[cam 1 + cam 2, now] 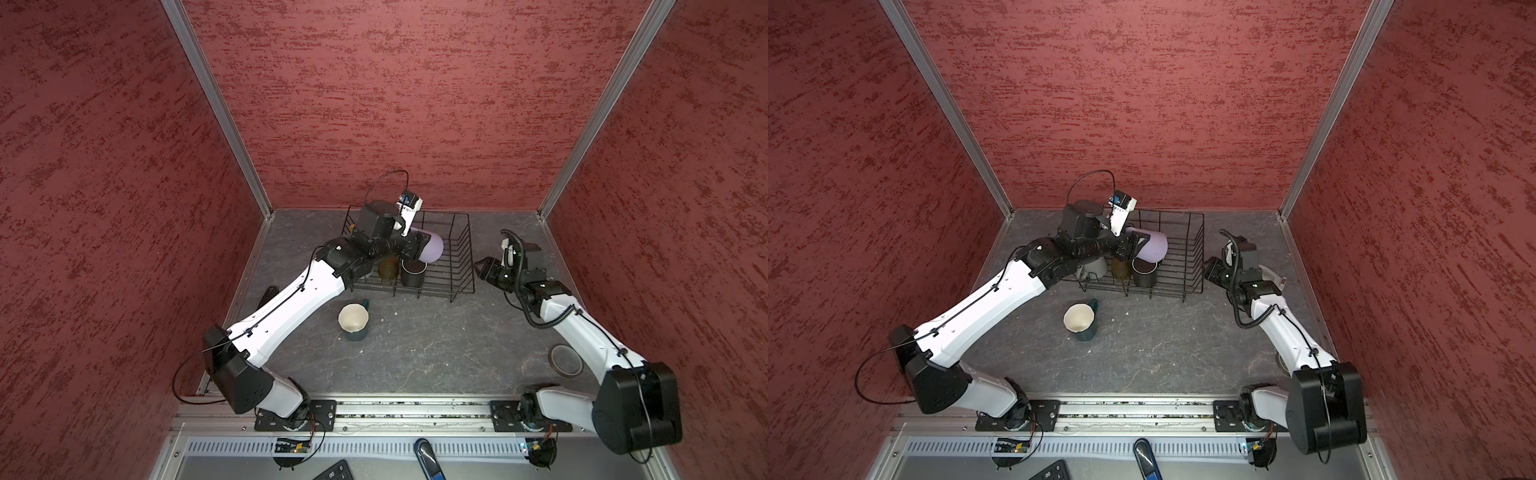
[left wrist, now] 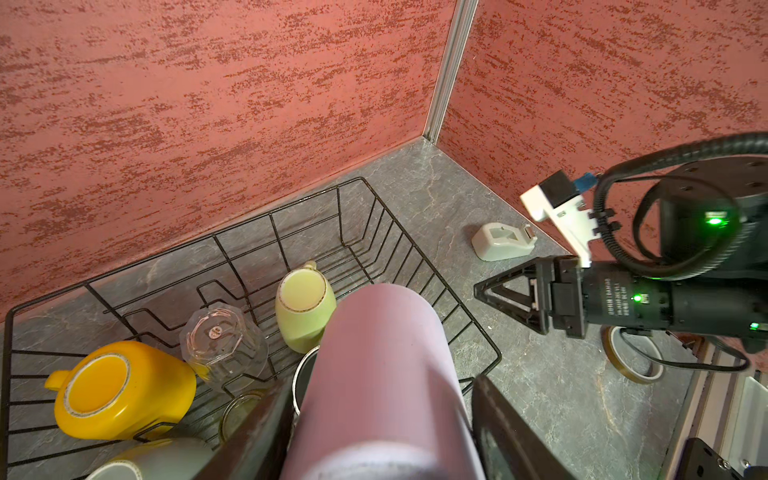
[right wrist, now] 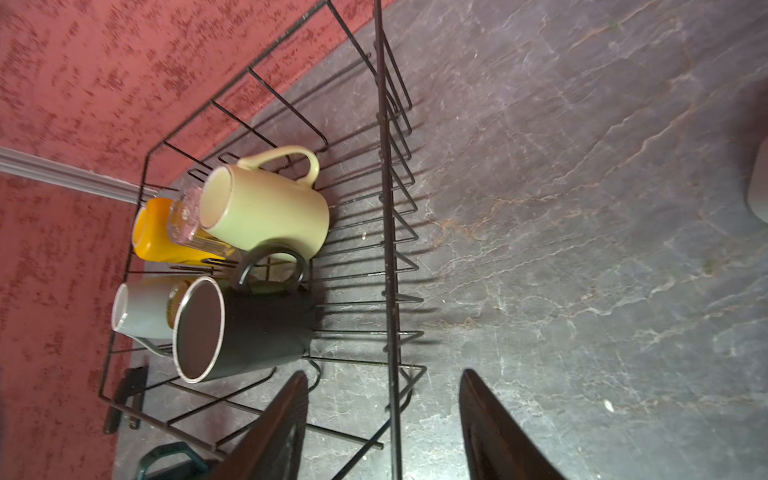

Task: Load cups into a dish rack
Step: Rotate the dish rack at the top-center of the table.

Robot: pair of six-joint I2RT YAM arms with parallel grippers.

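My left gripper (image 2: 380, 384) is shut on the lilac tumbler (image 2: 382, 365), which hangs tilted over the black wire dish rack (image 1: 467, 232). Inside the rack lie a yellow mug (image 2: 120, 390), a clear glass (image 2: 224, 345), a pale green mug (image 2: 305, 309), a grey mug (image 3: 141, 311), an amber glass (image 1: 388, 268) and a black mug (image 3: 249, 324). A teal mug (image 1: 354, 321) stands upright on the table in front of the rack. Just right of the rack, my right gripper (image 3: 384, 372) is open and holds nothing; the rack's corner wire shows beyond its fingers.
A white tape dispenser (image 2: 500, 241) sits by the right wall behind my right arm. A tape roll (image 1: 564, 359) lies on the table at the front right. Red walls close in the back and both sides.
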